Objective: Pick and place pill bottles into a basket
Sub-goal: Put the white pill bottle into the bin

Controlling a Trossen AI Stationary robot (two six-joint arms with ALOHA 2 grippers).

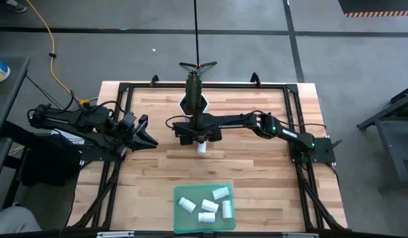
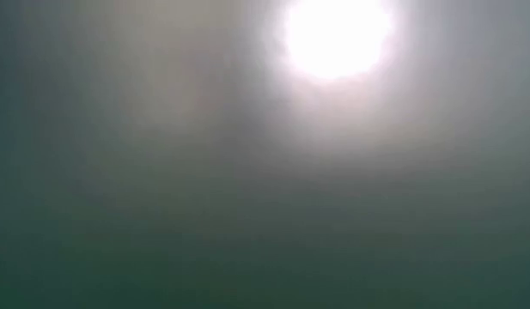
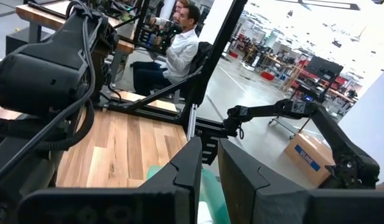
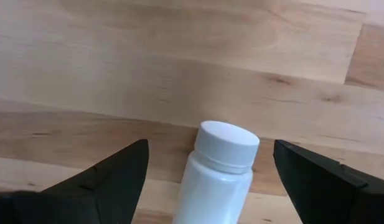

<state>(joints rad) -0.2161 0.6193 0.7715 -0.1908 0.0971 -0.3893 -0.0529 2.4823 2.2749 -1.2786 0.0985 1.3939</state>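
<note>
The white pill bottle point(image 4: 216, 171) lies on its side between the wide-open right gripper point(image 4: 210, 180), held by nothing. Closing crooked might turn it. The left gripper point(image 1: 145, 137) waits, nearly closed, I think.

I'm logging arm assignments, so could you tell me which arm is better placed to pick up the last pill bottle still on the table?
Right. The right gripper hangs open directly over the pill bottle, a finger on each side. The left gripper waits at the table's left edge, far from it.

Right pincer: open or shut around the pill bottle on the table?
Open. The right pincer has its fingers spread wide on either side of the pill bottle, touching neither side.
</note>
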